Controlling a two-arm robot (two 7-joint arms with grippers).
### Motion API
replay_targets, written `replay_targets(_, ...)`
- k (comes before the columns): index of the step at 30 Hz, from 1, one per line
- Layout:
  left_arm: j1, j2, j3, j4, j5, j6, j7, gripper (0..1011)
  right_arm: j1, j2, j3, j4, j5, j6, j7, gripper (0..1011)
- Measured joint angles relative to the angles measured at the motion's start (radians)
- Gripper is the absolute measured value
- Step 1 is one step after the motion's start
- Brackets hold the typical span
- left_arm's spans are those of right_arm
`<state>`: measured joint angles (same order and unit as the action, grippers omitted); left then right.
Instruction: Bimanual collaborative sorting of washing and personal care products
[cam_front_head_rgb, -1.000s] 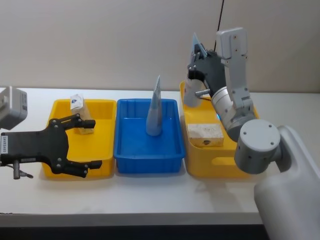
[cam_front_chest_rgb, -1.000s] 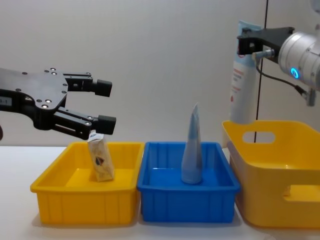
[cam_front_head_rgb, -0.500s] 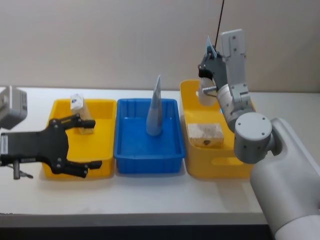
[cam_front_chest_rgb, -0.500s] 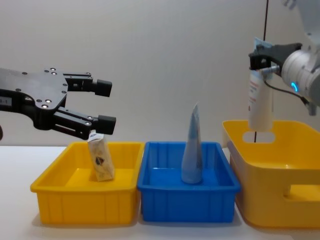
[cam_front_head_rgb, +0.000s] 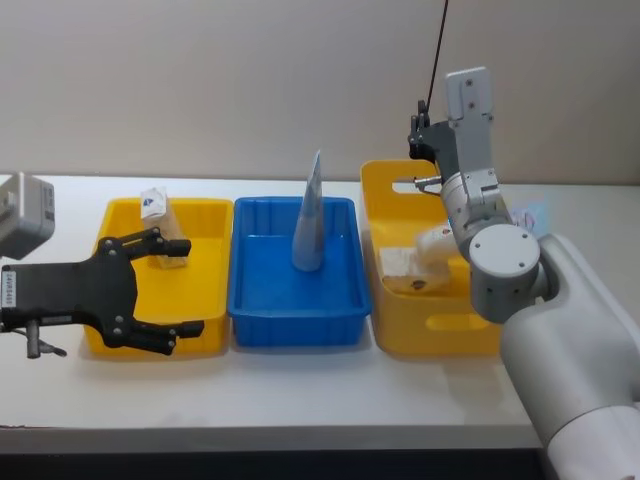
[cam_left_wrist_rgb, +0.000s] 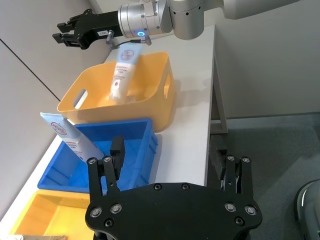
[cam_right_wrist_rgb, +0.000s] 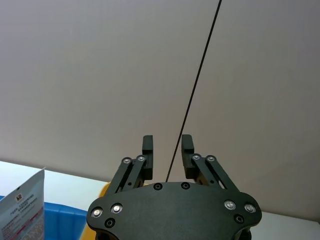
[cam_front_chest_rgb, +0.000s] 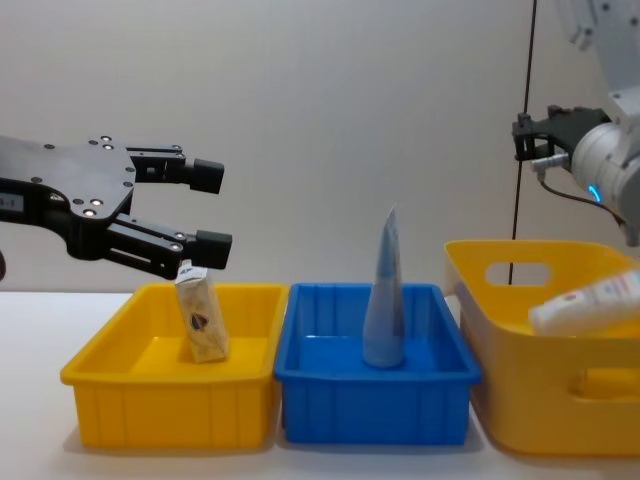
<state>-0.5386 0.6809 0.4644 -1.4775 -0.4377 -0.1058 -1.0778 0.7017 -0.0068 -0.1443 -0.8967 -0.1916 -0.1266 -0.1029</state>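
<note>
Pouch (cam_front_chest_rgb: 588, 304), pale with red print, tilts in yellow bin (cam_front_chest_rgb: 500, 330); right pincer (cam_front_chest_rgb: 522, 137) slightly parted, empty.

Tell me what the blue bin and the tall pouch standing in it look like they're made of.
Blue bin: seems to be moulded hard plastic, going by its smooth, slightly glossy walls and rolled rim. Tall pouch: probably thin plastic film or laminate, pale blue-grey with a soft sheen, pinched flat to a sealed edge at the top.
</note>
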Motion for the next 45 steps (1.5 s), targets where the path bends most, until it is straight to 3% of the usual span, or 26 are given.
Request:
replay_targets(6,0.0,0.0,0.0,0.0,0.0,0.0,0.0,1001,-0.007,0.0,0.006,-0.008,-0.001,-0.005,0.006,495)
replay_targets(12,0.0,0.0,0.0,0.0,0.0,0.0,0.0,1001,-0.043,0.004,0.011,-0.076,0.009,0.003,0.046,668)
replay_targets(17,0.0,0.0,0.0,0.0,0.0,0.0,0.0,1001,-0.109,0.019,0.013,-0.194,0.036,0.031,0.102,855)
replay_targets(23,0.0,0.0,0.0,0.0,0.0,0.0,0.0,1002,-0.196,0.042,0.016,-0.342,0.072,0.072,0.168,996)
replay_targets(31,0.0,0.0,0.0,0.0,0.0,0.0,0.0,1002,-0.363,0.095,0.032,-0.579,0.129,0.134,0.255,1000)
replay_targets(41,0.0,0.0,0.0,0.0,0.0,0.0,0.0,1001,-0.475,0.135,0.05,-0.716,0.169,0.172,0.304,1000)
replay_targets(45,0.0,0.0,0.0,0.0,0.0,0.0,0.0,1001,-0.497,0.142,0.054,-0.742,0.176,0.179,0.313,1000)
